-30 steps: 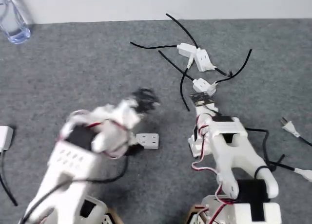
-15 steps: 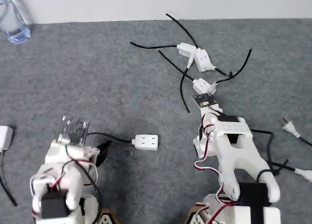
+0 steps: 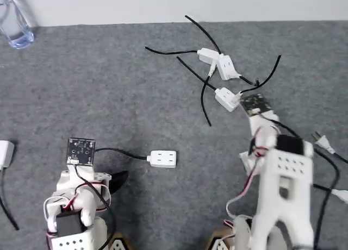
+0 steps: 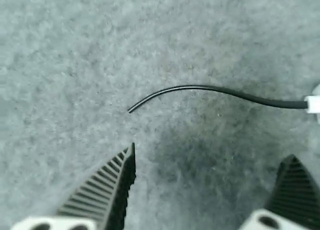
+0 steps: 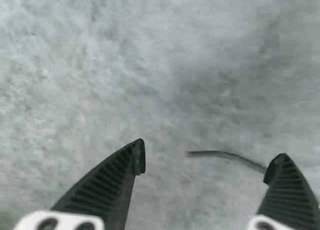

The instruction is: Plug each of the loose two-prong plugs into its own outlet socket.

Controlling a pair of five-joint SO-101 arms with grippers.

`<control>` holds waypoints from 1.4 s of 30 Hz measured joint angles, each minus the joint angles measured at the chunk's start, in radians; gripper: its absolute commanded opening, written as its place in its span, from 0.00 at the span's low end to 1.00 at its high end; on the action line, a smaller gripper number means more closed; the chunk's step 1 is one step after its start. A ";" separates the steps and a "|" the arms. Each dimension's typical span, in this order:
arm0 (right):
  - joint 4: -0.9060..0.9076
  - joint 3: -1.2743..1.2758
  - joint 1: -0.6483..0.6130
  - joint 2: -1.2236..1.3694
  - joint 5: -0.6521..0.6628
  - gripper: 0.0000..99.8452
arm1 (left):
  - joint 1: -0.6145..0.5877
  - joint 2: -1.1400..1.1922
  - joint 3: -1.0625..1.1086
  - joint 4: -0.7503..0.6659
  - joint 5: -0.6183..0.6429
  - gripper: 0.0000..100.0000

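A white socket (image 3: 163, 158) is seen lying flat on the grey carpet (image 3: 109, 87), near the middle of the high view. A black cord (image 3: 122, 151) is attached to its left end and is run away from it toward the left arm. In the left wrist view this cord (image 4: 210, 91) is shown ending in a bare tip, with nothing joined to it.

A loose two-prong plug (image 3: 324, 143) is found well to the right of the socket, by the carpet's right edge. A second plug (image 3: 340, 194) is set nearer the front, also far right of the socket.

Beyond the socket and to its right, a joined pair (image 3: 218, 61) of white pieces is placed among crossing black cords. A single white piece (image 3: 227, 98) is laid just nearer than the pair; whether it is plug or socket cannot be told.

The left gripper (image 4: 210, 155) is held just left of the socket's cord, its fingers spread wide and nothing grasped. The right gripper (image 5: 211, 150) is held well to the right of the socket, about level with it. Its fingers are likewise spread and nothing is grasped, and a thin cord end (image 5: 225, 156) is seen on the carpet between them.

A clear bottle (image 3: 13, 22) is stood far left of the socket, at the back. A white block (image 3: 5, 152) is seen at the left edge.
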 measured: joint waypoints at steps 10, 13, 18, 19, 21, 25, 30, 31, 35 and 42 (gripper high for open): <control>0.201 0.138 0.015 -0.324 0.026 0.37 | 0.000 -0.014 0.038 -0.011 0.006 0.42; 0.212 0.222 0.017 -0.431 0.026 0.37 | 0.000 -0.014 0.038 -0.011 0.009 0.42; 0.227 0.262 0.017 -0.614 0.055 0.37 | 0.000 -0.014 0.052 -0.011 0.009 0.42; 0.239 0.262 0.017 -0.634 0.083 0.37 | 0.000 -0.014 0.052 -0.011 0.009 0.42; 0.275 0.235 0.041 -0.646 0.138 0.37 | 0.000 -0.014 0.052 -0.011 0.009 0.42; 0.315 0.084 0.187 -0.609 0.255 0.37 | 0.000 -0.014 0.052 -0.011 0.009 0.42; 0.324 -0.167 0.358 -0.402 0.331 0.37 | 0.000 -0.014 0.052 -0.011 0.009 0.42; 0.327 -0.212 0.388 -0.350 0.330 0.37 | 0.000 -0.014 0.052 -0.011 0.009 0.42; 0.327 -0.334 0.529 -0.127 0.298 0.37 | 0.000 -0.014 0.052 -0.011 0.009 0.42; 0.308 -0.356 0.701 0.241 0.213 0.37 | 0.000 -0.014 0.052 -0.011 0.009 0.42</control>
